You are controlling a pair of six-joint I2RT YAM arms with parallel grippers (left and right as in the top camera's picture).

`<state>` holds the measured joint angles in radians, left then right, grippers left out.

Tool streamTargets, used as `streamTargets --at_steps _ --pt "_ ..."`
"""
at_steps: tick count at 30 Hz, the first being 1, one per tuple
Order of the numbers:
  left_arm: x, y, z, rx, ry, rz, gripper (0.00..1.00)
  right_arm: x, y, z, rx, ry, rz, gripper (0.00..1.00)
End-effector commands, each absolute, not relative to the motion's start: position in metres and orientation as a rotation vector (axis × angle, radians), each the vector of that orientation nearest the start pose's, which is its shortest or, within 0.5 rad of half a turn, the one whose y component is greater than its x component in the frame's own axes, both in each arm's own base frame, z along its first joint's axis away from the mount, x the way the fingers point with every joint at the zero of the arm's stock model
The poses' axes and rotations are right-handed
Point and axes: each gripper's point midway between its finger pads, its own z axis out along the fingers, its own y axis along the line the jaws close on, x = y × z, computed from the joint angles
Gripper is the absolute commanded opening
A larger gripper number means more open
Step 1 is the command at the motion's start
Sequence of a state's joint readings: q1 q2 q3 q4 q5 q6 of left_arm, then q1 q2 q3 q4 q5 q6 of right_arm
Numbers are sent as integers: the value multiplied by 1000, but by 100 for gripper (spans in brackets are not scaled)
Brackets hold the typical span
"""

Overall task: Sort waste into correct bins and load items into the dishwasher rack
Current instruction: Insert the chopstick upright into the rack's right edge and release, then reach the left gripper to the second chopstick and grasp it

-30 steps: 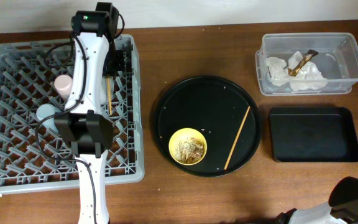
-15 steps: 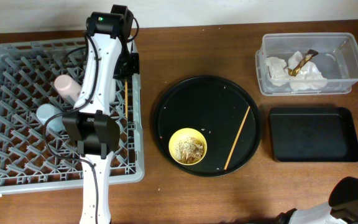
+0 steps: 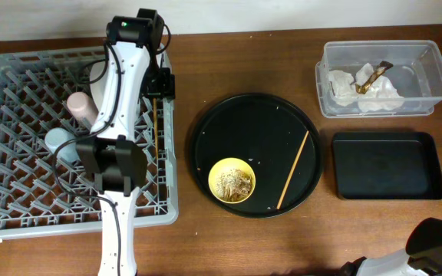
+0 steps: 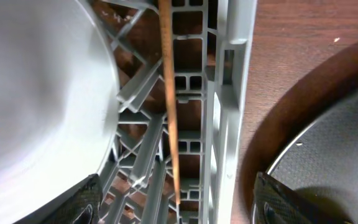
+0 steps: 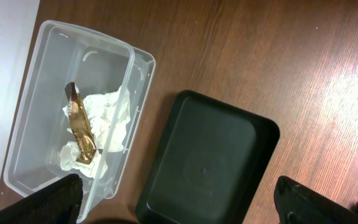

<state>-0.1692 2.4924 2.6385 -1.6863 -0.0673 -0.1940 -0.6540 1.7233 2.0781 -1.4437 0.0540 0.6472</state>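
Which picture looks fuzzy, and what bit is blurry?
Left wrist view: the plate on the left is a soft, fuzzy smear, probably too close to focus, while the chopstick looks sharper. Right wrist view: crisp, the tissue clear. Overhead view: sharp throughout.

Bench (image 3: 229, 245) on the near side of the round black tray (image 3: 255, 123) lies bare. The clear tub (image 3: 322, 84) and shallow black tray (image 3: 387, 165) crowd its right.
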Motion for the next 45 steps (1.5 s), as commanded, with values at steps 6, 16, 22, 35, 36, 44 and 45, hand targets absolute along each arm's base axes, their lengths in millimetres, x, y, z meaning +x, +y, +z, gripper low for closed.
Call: streamTargets --at_steps 6,16,22,35,36,44,45 --pt "444 -83 253 -27 2825 -179 77 297 -240 300 1624 2099 -77 99" --pt "389 -217 258 371 2854 -516 77 297 -240 300 1624 2099 -77 99" --pt "357 -296 187 559 2920 -355 61 297 -240 300 1624 2099 -77 99" --pt "292 -395 67 836 2787 -196 56 297 -240 300 1624 2099 -77 99" --pt "291 -396 63 836 2779 -168 56 297 -240 300 1624 2099 -77 99" --pt "284 -390 29 798 2898 -153 53 297 -240 300 1624 2099 -77 99" --pt "285 -391 29 796 2899 -165 53 297 -240 300 1624 2099 -77 99"
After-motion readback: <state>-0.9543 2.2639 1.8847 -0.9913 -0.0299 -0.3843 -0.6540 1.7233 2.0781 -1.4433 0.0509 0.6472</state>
